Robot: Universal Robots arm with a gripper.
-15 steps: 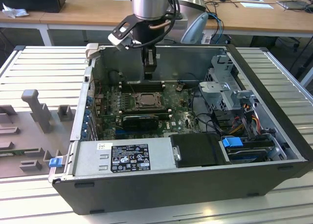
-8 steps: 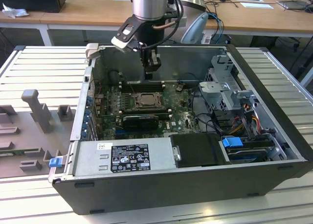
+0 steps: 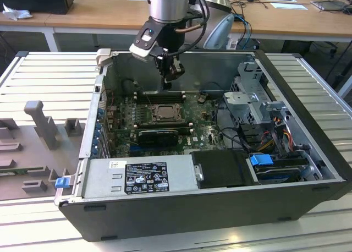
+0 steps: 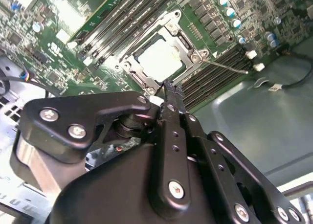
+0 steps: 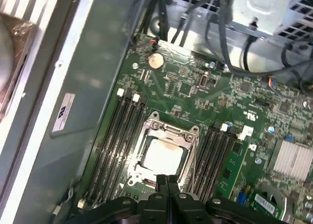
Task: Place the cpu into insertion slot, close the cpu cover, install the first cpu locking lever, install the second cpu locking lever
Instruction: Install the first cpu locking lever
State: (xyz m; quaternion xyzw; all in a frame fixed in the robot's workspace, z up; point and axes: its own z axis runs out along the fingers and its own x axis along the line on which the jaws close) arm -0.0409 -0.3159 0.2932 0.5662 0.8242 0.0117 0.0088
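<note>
The cpu (image 5: 163, 156) lies in the insertion slot (image 3: 164, 113) on the green motherboard, its pale square top showing in both wrist views. The grey metal cpu cover (image 5: 170, 131) lies flat around the cpu (image 4: 159, 58). A thin metal locking lever (image 4: 226, 66) sticks out sideways from the cpu cover (image 4: 184, 42). My gripper (image 3: 166, 85) hangs above the back edge of the socket, apart from it. Its black fingers are pressed together with nothing between them, and in the wrist views the gripper (image 4: 169, 86) (image 5: 167, 180) sits just beside the cover's edge.
Long black memory slots (image 5: 111, 141) flank the socket on both sides. The computer case walls (image 3: 99, 114) enclose the board. A power supply (image 3: 146, 176) lies at the front, and a drive cage (image 3: 258, 100) with cables stands at the exterior view's right. A coin battery (image 5: 155, 60) sits on the board.
</note>
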